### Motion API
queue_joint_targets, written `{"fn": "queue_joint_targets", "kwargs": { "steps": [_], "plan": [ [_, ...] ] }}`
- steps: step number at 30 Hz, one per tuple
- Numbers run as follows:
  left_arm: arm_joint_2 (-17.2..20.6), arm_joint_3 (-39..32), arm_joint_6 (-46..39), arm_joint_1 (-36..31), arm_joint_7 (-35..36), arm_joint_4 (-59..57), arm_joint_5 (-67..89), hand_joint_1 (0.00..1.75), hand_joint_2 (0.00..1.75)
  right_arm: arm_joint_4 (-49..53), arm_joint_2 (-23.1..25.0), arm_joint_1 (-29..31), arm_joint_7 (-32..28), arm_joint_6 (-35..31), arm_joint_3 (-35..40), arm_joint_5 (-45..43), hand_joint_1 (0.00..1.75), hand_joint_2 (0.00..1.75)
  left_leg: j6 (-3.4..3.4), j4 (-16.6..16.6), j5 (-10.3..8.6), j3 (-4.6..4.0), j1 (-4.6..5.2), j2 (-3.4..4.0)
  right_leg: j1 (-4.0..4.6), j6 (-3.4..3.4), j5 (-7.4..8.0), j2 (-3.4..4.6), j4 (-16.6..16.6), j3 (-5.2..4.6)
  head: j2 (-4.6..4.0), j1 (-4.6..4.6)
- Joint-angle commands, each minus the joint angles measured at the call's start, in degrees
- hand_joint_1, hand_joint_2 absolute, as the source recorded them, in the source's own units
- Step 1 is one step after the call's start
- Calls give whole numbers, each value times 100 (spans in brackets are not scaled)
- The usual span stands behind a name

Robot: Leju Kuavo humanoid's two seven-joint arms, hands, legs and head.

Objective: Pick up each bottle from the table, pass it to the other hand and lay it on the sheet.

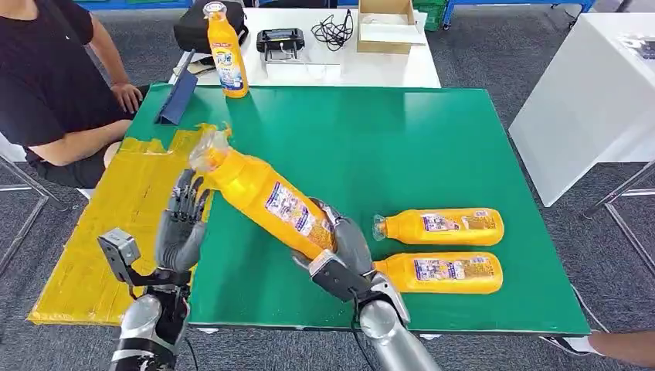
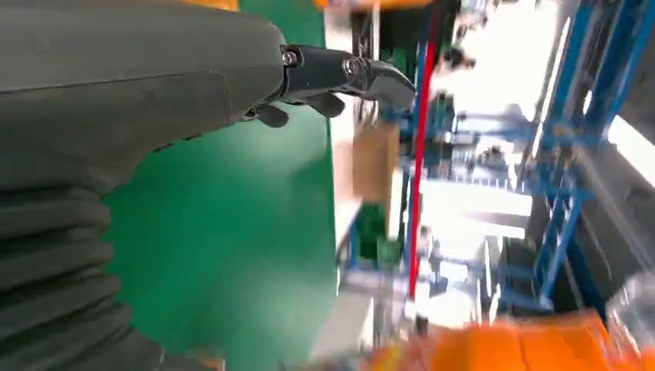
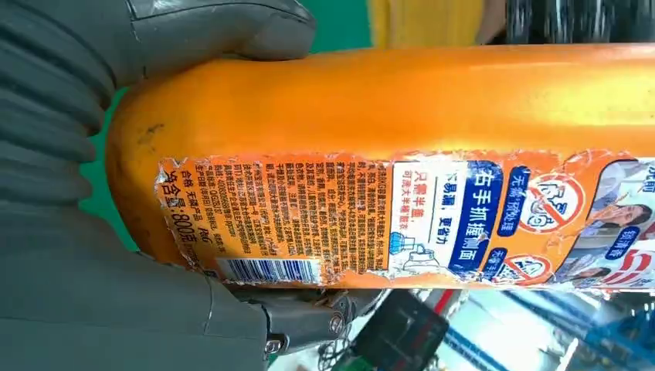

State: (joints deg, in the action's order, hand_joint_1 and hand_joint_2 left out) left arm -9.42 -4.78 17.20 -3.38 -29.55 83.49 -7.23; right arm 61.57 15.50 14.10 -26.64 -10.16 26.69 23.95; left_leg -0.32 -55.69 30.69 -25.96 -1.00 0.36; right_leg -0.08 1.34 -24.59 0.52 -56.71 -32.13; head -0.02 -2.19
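Right hand (image 1: 344, 247) grips tilted bottle (image 1: 266, 197); left hand (image 1: 181, 224), fingers apart, beside it; two bottles (image 1: 440, 249) lie near

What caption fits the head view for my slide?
Right hand offers tilted bottle to open left hand beside the yellow sheet.

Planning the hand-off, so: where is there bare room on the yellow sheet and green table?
The yellow sheet is bare except where the left hand hovers. The green table is free between the upright bottle and the two lying bottles; crowded near the right hand.
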Motion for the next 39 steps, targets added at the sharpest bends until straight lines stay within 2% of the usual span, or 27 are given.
{"fn": "queue_joint_targets", "kwargs": {
  "steps": [1,7,9,25,39],
  "plan": [
    [3,944,106,131,58,109,-52,0,175,321,-287,-159,96,64,321,215,175,175,8,6,-1,1,1,-18,0,3,-2,-19,9,8,0,0],
    [51,1023,93,215,60,242,-45,0,175,211,-263,-119,130,106,326,231,175,175,7,8,-3,-1,-1,-11,-1,0,4,-13,11,1,0,0],
    [26,1056,-143,235,-71,321,179,0,175,150,-242,-107,128,139,331,215,175,175,6,4,-1,-4,-1,-7,-2,0,3,-8,6,-4,0,-2],
    [27,1058,-106,163,-50,181,110,0,175,-15,-231,-50,148,207,399,284,175,175,5,5,-1,-2,-2,-5,-1,1,2,-6,5,-1,0,0],
    [145,1441,103,142,87,323,-86,0,175,-1018,11,270,282,370,818,529,175,175,9,11,-4,2,-4,-6,2,1,6,-7,14,4,0,0]
  ]
}}
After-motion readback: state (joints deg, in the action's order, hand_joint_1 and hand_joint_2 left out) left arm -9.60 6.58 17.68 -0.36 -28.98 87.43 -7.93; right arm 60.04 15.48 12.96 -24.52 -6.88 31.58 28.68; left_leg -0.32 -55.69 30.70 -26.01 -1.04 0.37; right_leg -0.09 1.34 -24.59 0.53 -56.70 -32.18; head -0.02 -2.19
